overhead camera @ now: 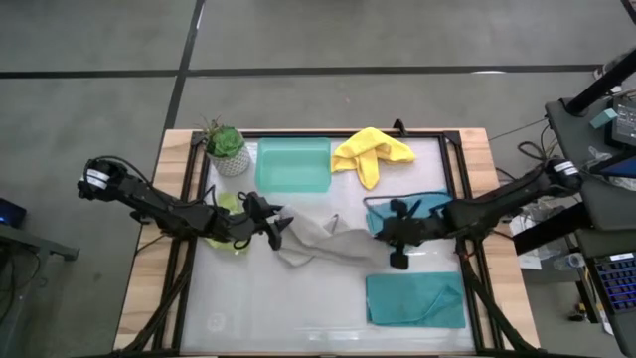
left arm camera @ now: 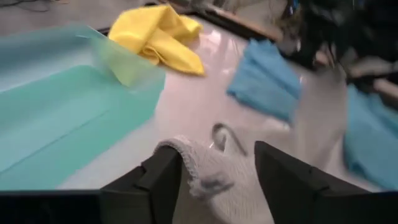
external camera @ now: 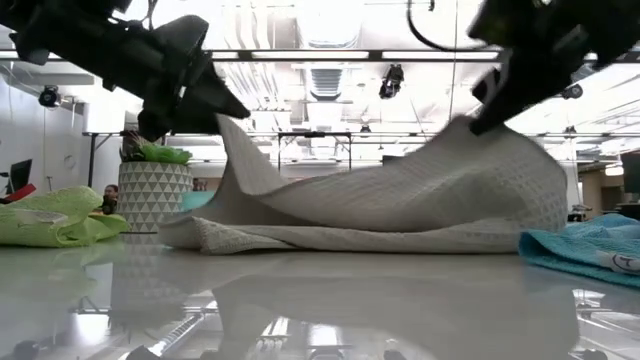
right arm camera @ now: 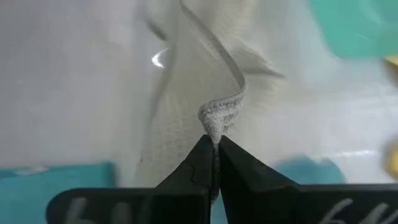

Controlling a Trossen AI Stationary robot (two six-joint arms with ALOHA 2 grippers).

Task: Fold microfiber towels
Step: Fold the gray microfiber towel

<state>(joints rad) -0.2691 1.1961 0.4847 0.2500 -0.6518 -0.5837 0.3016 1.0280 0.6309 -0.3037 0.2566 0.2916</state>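
Left side of the table (overhead camera: 328, 333): lime green towel (overhead camera: 227, 231) crumpled under the left arm, close to the near side of the potted plant (overhead camera: 227, 149). In the low view it lies flat on the left (external camera: 55, 222), the plant pot behind it.

Left gripper (overhead camera: 281, 227) raised at the grey towel's left end. In its wrist view the fingers (left arm camera: 158, 180) stand apart, a corner of the grey towel (left arm camera: 214, 180) lying loose between them, not pinched. Jaws fairly wide.

Centre: grey towel (overhead camera: 323, 242) bunched and half-lifted, stretched between the two grippers. Low view shows it (external camera: 400, 205) raised at both ends, sagging in the middle, bottom edge on the table. Behind it, the mint tray (overhead camera: 293, 165) beside the plant; yellow towel (overhead camera: 371, 152) crumpled just right of the tray.

Right gripper (overhead camera: 390, 247) at the towel's right end. Its wrist view has the jaws closed tight on a puckered fold of grey cloth (right arm camera: 217, 115).

Right side: one teal towel (overhead camera: 412, 209) partly under the right arm; second teal towel (overhead camera: 415, 300) lying flat near the front right corner, apart from the grey one.
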